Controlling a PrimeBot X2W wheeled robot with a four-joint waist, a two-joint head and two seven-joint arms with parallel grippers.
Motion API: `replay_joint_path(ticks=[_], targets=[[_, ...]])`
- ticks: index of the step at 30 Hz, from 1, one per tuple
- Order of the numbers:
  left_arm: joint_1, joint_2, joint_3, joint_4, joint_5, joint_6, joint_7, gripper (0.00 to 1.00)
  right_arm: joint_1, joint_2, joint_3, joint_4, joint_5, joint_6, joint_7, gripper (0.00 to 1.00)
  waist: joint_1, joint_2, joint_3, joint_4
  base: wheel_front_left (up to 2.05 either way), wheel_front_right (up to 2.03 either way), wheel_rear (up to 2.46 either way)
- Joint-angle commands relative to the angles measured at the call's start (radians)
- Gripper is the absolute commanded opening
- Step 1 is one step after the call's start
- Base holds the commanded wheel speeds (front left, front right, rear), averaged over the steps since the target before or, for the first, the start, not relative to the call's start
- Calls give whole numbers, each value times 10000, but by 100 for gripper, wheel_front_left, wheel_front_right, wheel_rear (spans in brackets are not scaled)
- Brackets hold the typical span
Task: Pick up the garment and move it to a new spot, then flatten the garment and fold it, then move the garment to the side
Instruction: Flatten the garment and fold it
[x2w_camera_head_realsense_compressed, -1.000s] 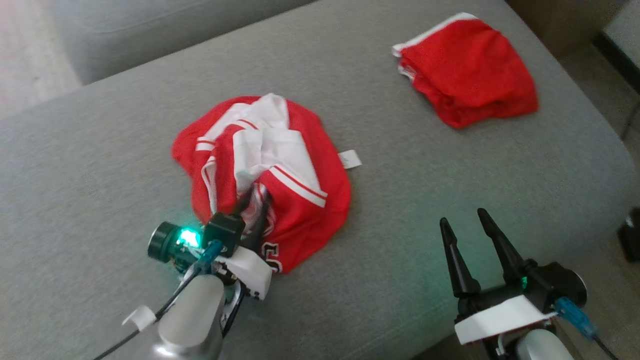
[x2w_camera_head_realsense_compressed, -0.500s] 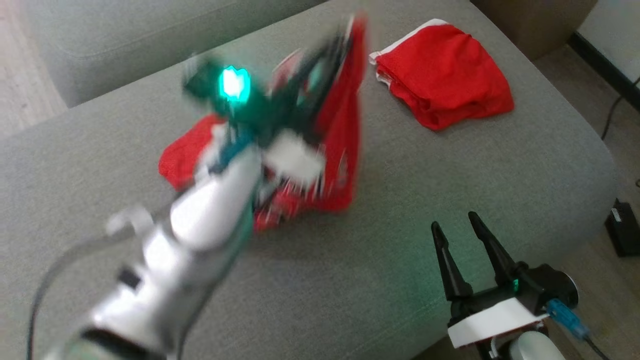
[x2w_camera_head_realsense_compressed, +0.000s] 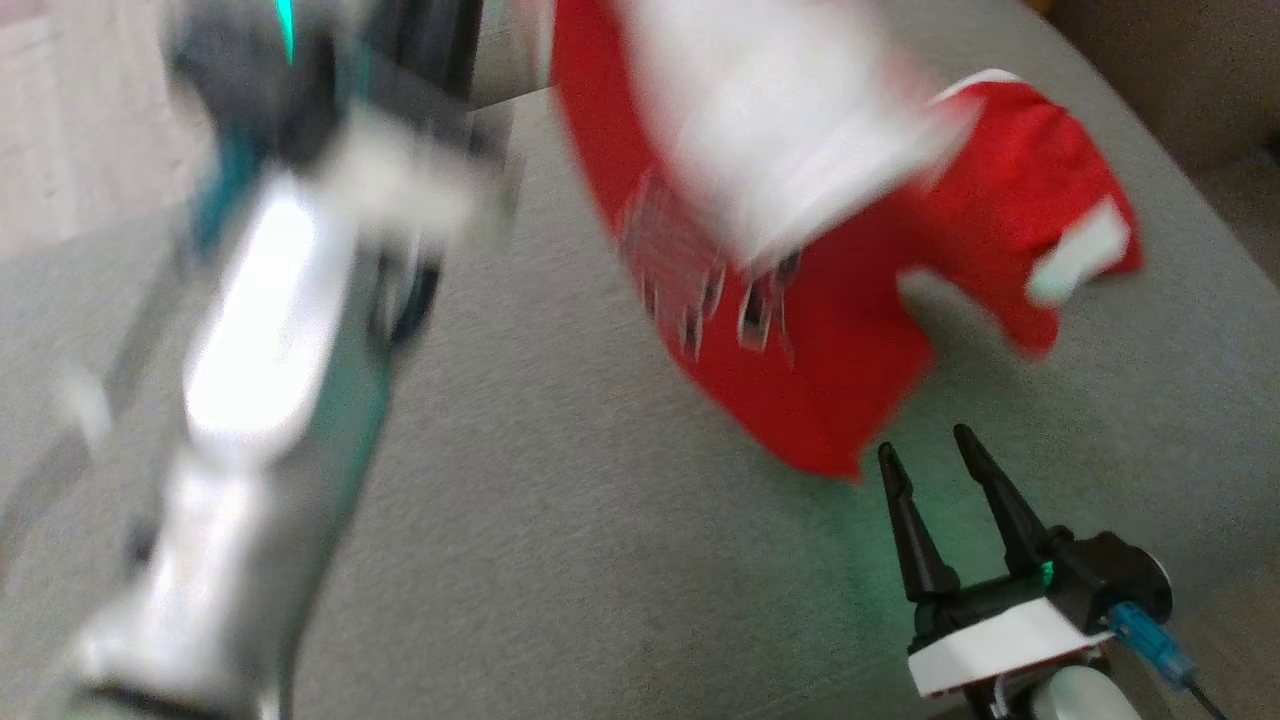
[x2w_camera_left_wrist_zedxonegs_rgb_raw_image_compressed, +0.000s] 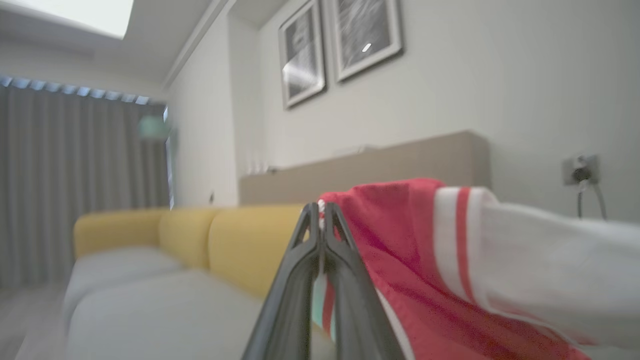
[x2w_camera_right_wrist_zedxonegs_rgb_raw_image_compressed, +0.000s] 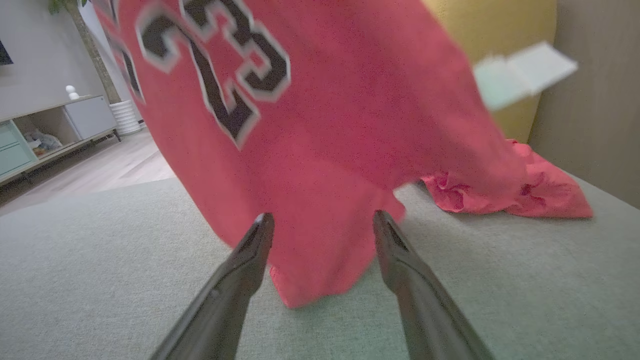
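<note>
- Now, where is the garment (x2w_camera_head_realsense_compressed: 820, 380)?
- Held up over the sofa cushion (x2w_camera_head_realsense_compressed: 600, 560). It hangs from the left gripper (x2w_camera_left_wrist_zedxonegs_rgb_raw_image_compressed: 321, 206), whose fingers are pressed together on its upper edge. Long axis: roughly vertical.
- Which arm is nearer the free hem?
- The right gripper (x2w_camera_head_realsense_compressed: 923, 442). Its fingers are spread and empty, and the hem hangs just ahead of their tips.

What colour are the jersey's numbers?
Black numbers, white-edged, on the jersey; best in right wrist view.

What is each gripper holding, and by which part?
The left gripper pinches the jersey by an edge of red fabric; the right gripper is open, holding nothing.
</note>
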Motion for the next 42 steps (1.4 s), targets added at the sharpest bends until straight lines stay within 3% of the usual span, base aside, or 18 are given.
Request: replay_joint_path(ticks=[1, 8, 9, 10, 11, 18, 22, 32, 42], targets=[[760, 450, 388, -227, -168, 144, 30, 0, -171, 6, 159, -373, -43, -7, -38, 100, 0, 0, 126, 380, 0, 0, 0], [5901, 647, 1739, -883, -1457, 1090, -117, 0, -189, -91, -316, -589, -50, -7, -38, 100, 0, 0, 634, 1235, 0, 0, 0], [6286, 584, 1978, -1010, -1503, 1216, -125, 17, -192, -133, -308, -582, -57, -7, -38, 100, 0, 0, 669, 1371, 0, 0, 0], [6579, 495, 2216, -1214, -1465, 1335, -129, 78, -189, -178, -285, -580, -67, -7, -38, 100, 0, 0, 698, 1508, 0, 0, 0], [6806, 405, 2412, -1437, -1366, 1403, -131, 100, -196, -215, -257, -579, -69, -7, -38, 100, 0, 0, 728, 1626, 0, 0, 0], [7797, -340, 2874, -2509, -247, 1551, -135, 100, -332, -421, -211, -606, -58, -7, -38, 100, 0, 0, 872, 2209, 0, 0, 0], [8376, -598, 2082, -2648, 292, 1122, -136, 100, -353, -498, -162, -592, -39, -7, -38, 100, 0, 0, 884, 2380, 0, 0, 0], [8585, -709, -556, -672, 844, 329, 62, 100, -404, -550, -67, -565, -30, -7, -38, 100, 0, 0, 886, 2432, 0, 0, 0], [7428, -718, -1296, 593, 135, 614, 364, 100, -553, -612, 41, -597, -13, -7, -38, 100, 0, 0, 1113, 2323, 0, 0, 0]])
